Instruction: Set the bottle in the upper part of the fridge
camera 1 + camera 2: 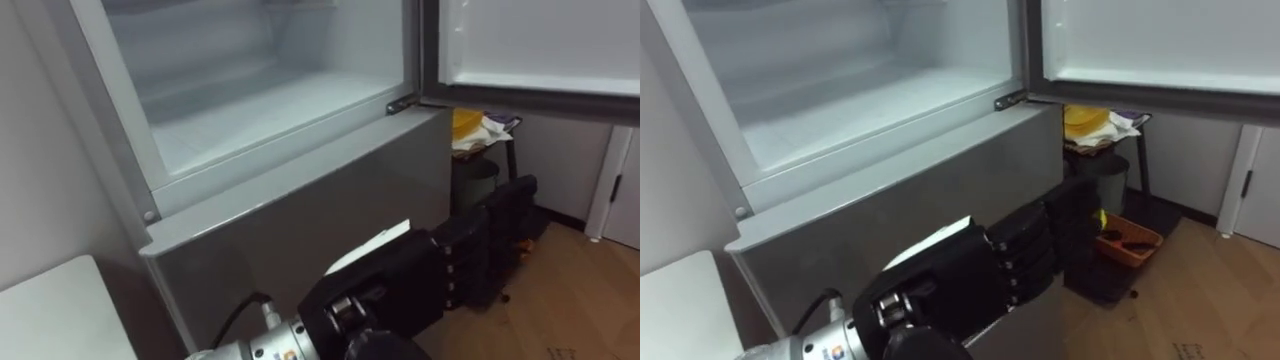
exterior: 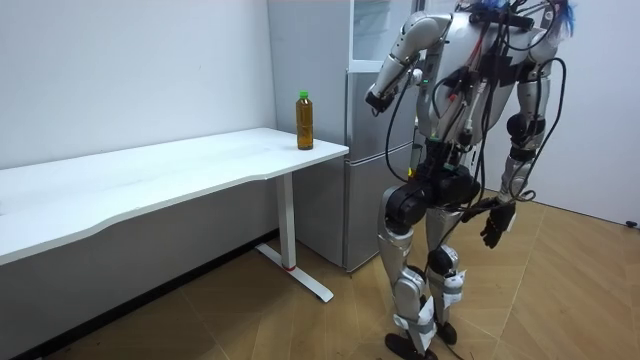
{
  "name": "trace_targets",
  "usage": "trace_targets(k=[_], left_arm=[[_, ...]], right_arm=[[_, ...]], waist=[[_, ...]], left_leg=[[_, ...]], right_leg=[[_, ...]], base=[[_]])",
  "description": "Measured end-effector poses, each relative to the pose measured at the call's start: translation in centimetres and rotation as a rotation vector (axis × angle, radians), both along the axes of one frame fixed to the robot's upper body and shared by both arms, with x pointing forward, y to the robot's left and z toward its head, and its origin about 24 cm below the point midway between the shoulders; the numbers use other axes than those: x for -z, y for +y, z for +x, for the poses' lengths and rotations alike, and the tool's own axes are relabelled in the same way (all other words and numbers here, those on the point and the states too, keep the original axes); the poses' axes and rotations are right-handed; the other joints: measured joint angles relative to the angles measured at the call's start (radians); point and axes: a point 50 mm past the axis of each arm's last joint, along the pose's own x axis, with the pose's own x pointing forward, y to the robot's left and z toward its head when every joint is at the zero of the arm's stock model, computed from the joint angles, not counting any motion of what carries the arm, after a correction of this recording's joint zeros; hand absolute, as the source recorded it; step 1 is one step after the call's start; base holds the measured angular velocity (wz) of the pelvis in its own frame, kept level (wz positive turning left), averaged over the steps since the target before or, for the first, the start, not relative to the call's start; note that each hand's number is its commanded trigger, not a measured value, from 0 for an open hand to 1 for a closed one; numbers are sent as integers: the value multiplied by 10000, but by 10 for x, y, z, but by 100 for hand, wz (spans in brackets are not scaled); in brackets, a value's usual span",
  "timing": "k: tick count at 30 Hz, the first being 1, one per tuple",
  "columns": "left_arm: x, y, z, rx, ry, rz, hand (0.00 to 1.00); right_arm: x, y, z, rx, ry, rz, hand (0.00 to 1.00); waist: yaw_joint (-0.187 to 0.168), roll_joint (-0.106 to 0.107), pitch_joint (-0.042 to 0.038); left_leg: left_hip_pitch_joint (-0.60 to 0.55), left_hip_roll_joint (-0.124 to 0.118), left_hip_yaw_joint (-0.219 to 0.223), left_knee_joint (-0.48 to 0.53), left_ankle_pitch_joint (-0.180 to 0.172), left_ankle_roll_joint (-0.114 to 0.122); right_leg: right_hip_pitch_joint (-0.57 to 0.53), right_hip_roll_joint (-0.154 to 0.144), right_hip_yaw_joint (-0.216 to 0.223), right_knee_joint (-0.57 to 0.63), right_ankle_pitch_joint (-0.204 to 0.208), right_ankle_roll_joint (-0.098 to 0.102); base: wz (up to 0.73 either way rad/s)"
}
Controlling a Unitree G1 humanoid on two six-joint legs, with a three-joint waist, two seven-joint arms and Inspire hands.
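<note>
The bottle [image 2: 305, 120] stands untouched on the white table [image 2: 200, 165] corner beside the fridge [image 1: 300, 220], whose upper compartment [image 1: 260, 110] is open, while the left hand [image 1: 420, 275], fingers straight, and the relaxed right hand [image 2: 495, 226] hold nothing, so fetching and placing remain.

The bottle [image 2: 305, 120] stands on the table [image 2: 150, 175] beside the fridge [image 2: 362, 210].
</note>
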Motion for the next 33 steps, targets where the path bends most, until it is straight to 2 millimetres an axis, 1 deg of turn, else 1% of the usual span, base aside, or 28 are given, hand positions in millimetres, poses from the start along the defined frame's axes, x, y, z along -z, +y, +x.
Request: trace_targets(k=[1, 3, 4, 5, 6, 8, 9, 10, 11, 12, 13, 14, 15, 16, 17, 18, 19, 20, 21, 24, 25, 28, 29, 30, 31, 32, 33], left_arm=[[-6, 2, -2, -131, -223, -169, 0], [-14, 10, 0, -548, -522, -484, 0], [-19, 17, 3, -1022, -638, -670, 0], [-21, 20, 4, -1302, -688, -763, 0], [-25, 28, 7, -1873, -859, -945, 0], [-28, 39, 10, -2574, -915, -1332, 0], [-30, 47, 10, -3071, -935, -1595, 0], [-32, 55, 8, -3519, -973, -1851, 0], [-33, 59, 7, -3739, -1017, -1958, 0], [-34, 69, 3, -4330, -1196, -2124, 0], [-36, 79, 0, -4932, -1364, -2316, 0], [-36, 83, -1, -5217, -1422, -2414, 0], [-36, 90, -3, -5722, -1414, -2587, 0], [-35, 99, -6, -6244, -1428, -2760, 0], [-34, 103, -8, -6514, -1423, -2826, 0], [-32, 110, -9, -7029, -1355, -2958, 0], [-30, 117, -10, -7602, -1373, -2985, 0], [-30, 121, -11, -7855, -1411, -3000, 0], [-33, 127, -11, -8306, -1555, -3073, 0], [-39, 143, -15, -9344, -1958, -3659, 0], [-41, 150, -17, -9731, -2087, -3931, 0], [-42, 165, -25, -10796, -2266, -4573, 0], [-41, 168, -28, -10988, -2281, -4672, 0], [-40, 173, -33, -11443, -2350, -4807, 0], [-37, 177, -37, -11830, -2361, -4862, 0], [-35, 180, -38, -12022, -2312, -4852, 0], [-31, 184, -42, -12411, -2126, -4830, 0]], right_arm=[[0, 1, 1, 124, -101, -120, 0], [-1, 1, 3, 417, -352, -262, 0], [0, 2, 5, 613, -473, -384, 0], [0, 2, 5, 761, -538, -437, 0], [0, 5, 5, 979, -644, -527, 0], [2, 9, 4, 1193, -691, -553, 0], [3, 12, 4, 1304, -735, -510, 0], [4, 15, 3, 1442, -761, -504, 0], [4, 16, 2, 1474, -740, -515, 0], [5, 18, 0, 1590, -733, -513, 0], [5, 19, 0, 1649, -735, -534, 0], [5, 19, -1, 1660, -742, -554, 0], [5, 20, -6, 1725, -705, -583, 0], [5, 20, -5, 1736, -782, -599, 0], [6, 21, -6, 1727, -775, -614, 0], [6, 22, -6, 1715, -752, -622, 0], [6, 23, -5, 1585, -805, -653, 0], [6, 24, -4, 1484, -863, -685, 0], [6, 24, -1, 1353, -1000, -735, 0], [4, 24, 4, 1329, -1333, -902, 0], [3, 23, 6, 1347, -1500, -997, 0], [3, 25, 4, 1414, -1573, -1009, 0], [3, 26, 3, 1432, -1582, -985, 0], [4, 28, 1, 1483, -1561, -908, 0], [5, 31, -2, 1564, -1513, -812, 0], [5, 32, -4, 1606, -1482, -767, 0], [6, 34, -7, 1686, -1432, -697, 0]], waist=[[166, -13, -5], [355, -51, -22], [411, -93, -43], [477, -121, -61], [629, -172, -87], [880, -257, -126], [1020, -283, -171], [1179, -310, -173], [1204, -326, -175], [1314, -332, -200], [1527, -338, -197], [1582, -345, -193], [1730, -395, -213], [1951, -446, -208], [1990, -488, -205], [2159, -574, -205], [2386, -624, -224], [2454, -637, -217], [2541, -680, -191], [2692, -717, -164], [2791, -705, -172], [2815, -645, -203], [2821, -630, -221], [2880, -622, -227], [2965, -627, -223], [2991, -632, -220], [3036, -640, -220]], left_leg=[[-12, 0, -70, 7, 6, -9], [-4, -1, -211, 49, 17, -24], [1, -9, -346, 68, 25, -37], [4, -13, -392, 66, 32, -48], [-18, -14, -534, 59, 45, -70], [2, -14, -668, 65, 78, -118], [-10, -17, -813, 95, 99, -144], [-51, -19, -965, 123, 114, -163], [-71, -20, -1069, 147, 117, -168], [-93, -27, -1215, 160, 128, -186], [-92, -27, -1278, 162, 141, -206], [-88, -32, -1354, 163, 145, -212], [-71, -42, -1435, 163, 167, -225], [-53, -51, -1530, 168, 175, -239], [-41, -62, -1610, 172, 182, -249], [-14, -79, -1743, 171, 193, -265], [-7, -76, -1788, 188, 202, -280], [-8, -76, -1838, 209, 204, -283], [-12, -87, -1985, 225, 204, -286], [-27, -138, -2275, 235, 207, -293], [-20, -170, -2392, 230, 207, -293], [6, -261, -2716, 226, 209, -290], [14, -272, -2739, 225, 209, -290], [15, -289, -2780, 225, 209, -290], [14, -291, -2833, 230, 210, -292], [18, -294, -2878, 235, 211, -293], [21, -313, -2989, 237, 211, -294]], right_leg=[[47, -12, -69, -2, -12, -13], [148, -26, -218, -18, -30, -35], [191, -46, -318, -21, -74, -48], [200, -55, -387, -17, -96, -62], [264, -69, -553, -23, -123, -92], [349, -61, -655, -70, -154, -124], [391, -56, -739, -204, -154, -139], [471, -67, -884, -232, -152, -156], [503, -74, -966, -269, -157, -165], [570, -81, -1095, -334, -165, -178], [614, -92, -1210, -351, -178, -200], [664, -111, -1306, -373, -184, -208], [723, -181, -1415, -363, -225, -226], [800, -192, -1496, -365, -263, -243], [862, -198, -1543, -368, -279, -251], [889, -204, -1622, -365, -335, -264], [916, -199, -1624, -368, -352, -286], [948, -197, -1638, -377, -357, -295], [1014, -202, -1726, -394, -378, -298], [1140, -210, -1968, -423, -439, -299], [1213, -243, -2057, -481, -450, -292], [1408, -316, -2251, -522, -515, -253], [1424, -325, -2259, -514, -535, -244], [1454, -342, -2295, -497, -579, -244], [1531, -350, -2423, -501, -588, -249], [1564, -355, -2453, -510, -590, -250], [1578, -358, -2507, -514, -604, -244]], base=[[18], [23], [30], [31], [28], [26], [29], [35], [43], [32], [31], [28], [30], [27], [28], [22], [20], [20], [33], [31], [27], [28], [21], [16], [17], [22], [24]])
